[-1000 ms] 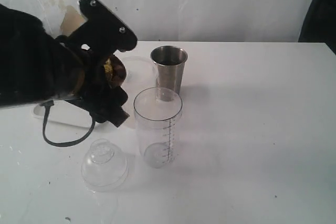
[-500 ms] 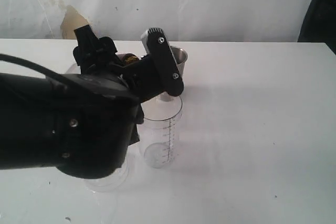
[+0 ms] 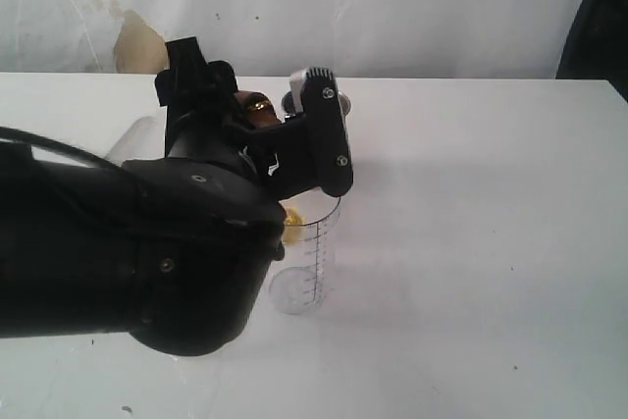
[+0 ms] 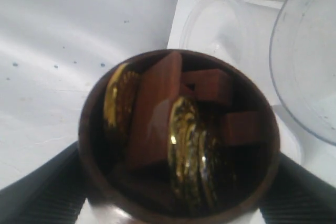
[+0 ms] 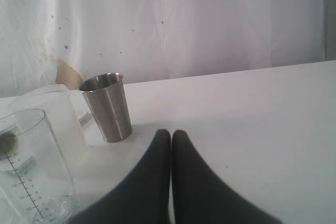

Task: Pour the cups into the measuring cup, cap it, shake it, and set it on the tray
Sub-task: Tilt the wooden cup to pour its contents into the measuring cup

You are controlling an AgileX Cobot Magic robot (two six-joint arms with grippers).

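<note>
White tabletop (image 3: 471, 242), and the left gripper (image 4: 173, 195) clamping the brown cup (image 4: 178, 135) has swung it above the measuring cup (image 3: 312, 257), tipping to pour, right gripper (image 5: 171, 139) pinched empty near it

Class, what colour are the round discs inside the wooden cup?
Shiny gold discs, best seen in the left wrist view.

Looks like a robotics lab / test rig. Evidence: plain white desk (image 3: 491, 242), white sheet backdrop (image 3: 412, 7) w/ dark specks & a tan stain (image 3: 137, 46). Big black robot arm (image 3: 128, 262) over the desk, left claw (image 4: 176, 198) gripping a wood-grain cup (image 4: 178, 135). Props on desk: steel tumbler (image 5: 107, 106), clear measuring cup (image 5: 31, 166) w/ printed grad. lines.
</note>
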